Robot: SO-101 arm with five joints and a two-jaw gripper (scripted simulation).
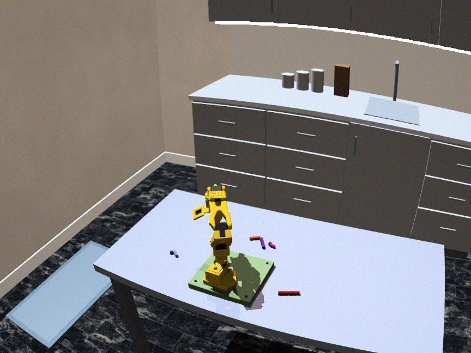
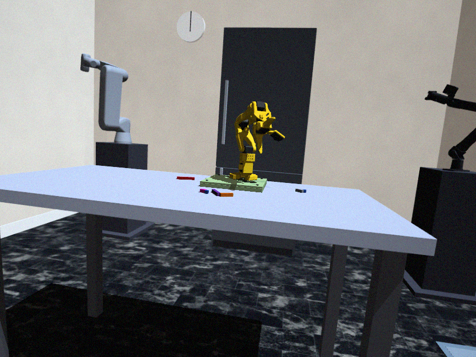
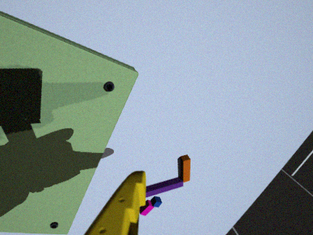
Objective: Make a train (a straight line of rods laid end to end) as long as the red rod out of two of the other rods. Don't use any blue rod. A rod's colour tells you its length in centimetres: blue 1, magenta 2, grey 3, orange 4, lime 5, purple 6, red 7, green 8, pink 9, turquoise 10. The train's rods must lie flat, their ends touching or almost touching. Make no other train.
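The red rod (image 1: 288, 292) (image 2: 185, 178) lies flat beside the arm's base. The orange rod (image 1: 254, 238) (image 2: 226, 194) (image 3: 186, 168) lies with one end at or near an end of the purple rod (image 1: 262, 243) (image 2: 215, 192) (image 3: 164, 186), at an angle to it. The magenta rod (image 1: 272, 245) (image 2: 203, 190) (image 3: 146, 208) lies near the purple one. The grey rod (image 1: 175, 253) (image 2: 298, 190) lies alone on the other side of the base, apart from these. My gripper (image 2: 272, 144) is wide open and empty, high above the table. One yellow jaw hides part of the purple rod in the wrist view.
One blue rod (image 1: 270, 242) (image 3: 156, 201) is at the magenta rod's end. Another blue rod (image 1: 171, 252) (image 2: 304, 190) is close beside the grey rod. The green base plate (image 1: 197, 279) (image 2: 230, 187) (image 3: 83, 54) stands on the table (image 1: 361, 273) (image 2: 115, 188).
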